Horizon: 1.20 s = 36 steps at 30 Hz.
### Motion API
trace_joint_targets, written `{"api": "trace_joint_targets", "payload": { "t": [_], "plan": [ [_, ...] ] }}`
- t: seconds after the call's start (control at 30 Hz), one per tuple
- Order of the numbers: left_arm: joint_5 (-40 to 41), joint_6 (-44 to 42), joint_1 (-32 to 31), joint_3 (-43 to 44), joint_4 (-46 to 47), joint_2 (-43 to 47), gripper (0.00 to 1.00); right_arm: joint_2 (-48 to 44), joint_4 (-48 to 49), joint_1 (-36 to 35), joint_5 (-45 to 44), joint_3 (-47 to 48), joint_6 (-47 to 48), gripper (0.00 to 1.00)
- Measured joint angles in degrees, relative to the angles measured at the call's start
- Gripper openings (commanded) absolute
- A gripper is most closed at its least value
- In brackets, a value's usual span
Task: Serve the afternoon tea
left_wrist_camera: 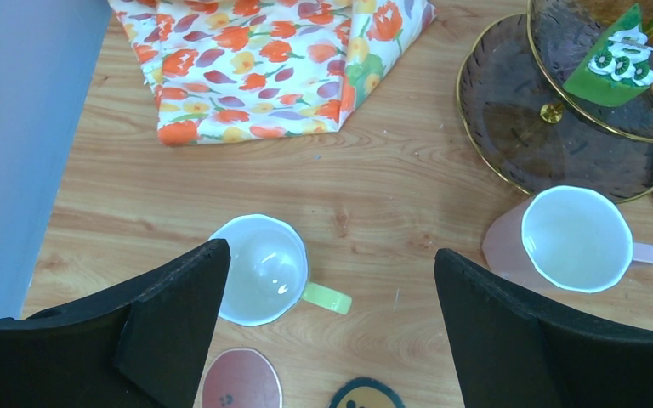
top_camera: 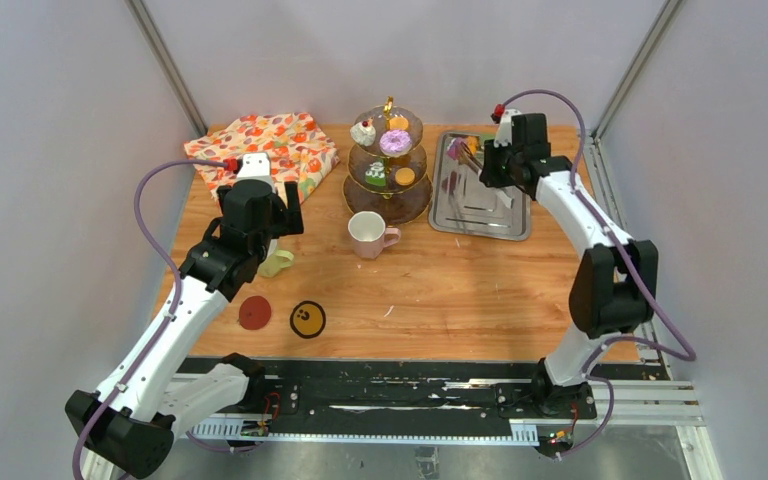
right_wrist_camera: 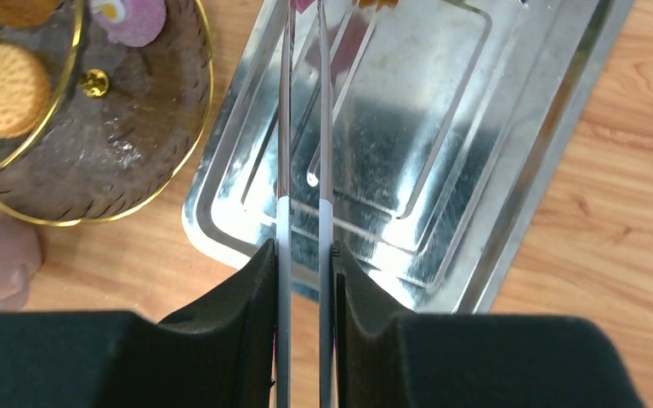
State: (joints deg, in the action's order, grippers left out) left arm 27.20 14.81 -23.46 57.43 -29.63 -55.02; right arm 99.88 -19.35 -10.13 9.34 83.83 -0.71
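Tongs [right_wrist_camera: 303,119], pressed nearly together in the right gripper [right_wrist_camera: 304,255], reach the pastries [top_camera: 470,146] at the far end of the steel tray [right_wrist_camera: 442,127]; whether they pinch one is hidden. These look light, soft and crumbly, so a gentle pinch across the middle suits.

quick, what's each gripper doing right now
left gripper: open, holding nothing
right gripper: closed on the tongs
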Motion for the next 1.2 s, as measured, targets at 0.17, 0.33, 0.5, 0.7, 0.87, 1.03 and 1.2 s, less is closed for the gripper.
{"api": "trace_joint_targets", "payload": {
  "t": [0.17, 0.33, 0.5, 0.7, 0.87, 1.03, 1.2],
  "plan": [
    [-1.0, 0.4, 0.0, 0.0, 0.1, 0.0, 0.95, -10.1, 0.3, 0.0, 0.3, -8.3, -2.3, 0.01],
    [-2.2, 1.3, 0.0, 0.0, 0.0, 0.0, 0.95, -19.8, 0.4, -0.5, 1.9, -17.2, -5.6, 0.01],
    [-3.2, 2.4, 0.0, 0.0, 0.0, 0.3, 0.95, -24.7, 1.2, -4.7, 3.4, -22.4, -8.4, 0.01],
    [-4.1, 3.9, 0.0, 0.0, -0.1, 0.9, 0.95, -24.6, 4.1, -9.7, 5.9, -25.3, -12.8, 0.01],
    [-4.5, 4.5, 0.0, -0.1, -0.3, 2.0, 0.95, -22.3, 6.1, -13.7, 6.4, -25.2, -14.8, 0.00],
    [-4.5, 5.0, 0.0, -0.1, -0.5, 2.6, 0.95, -19.2, 8.0, -15.9, 8.3, -25.0, -15.6, 0.01],
    [-4.6, 5.0, 0.0, -0.1, -0.5, 2.5, 0.95, -15.6, 10.1, -16.0, 10.6, -24.2, -16.5, 0.01]
  ]
}}
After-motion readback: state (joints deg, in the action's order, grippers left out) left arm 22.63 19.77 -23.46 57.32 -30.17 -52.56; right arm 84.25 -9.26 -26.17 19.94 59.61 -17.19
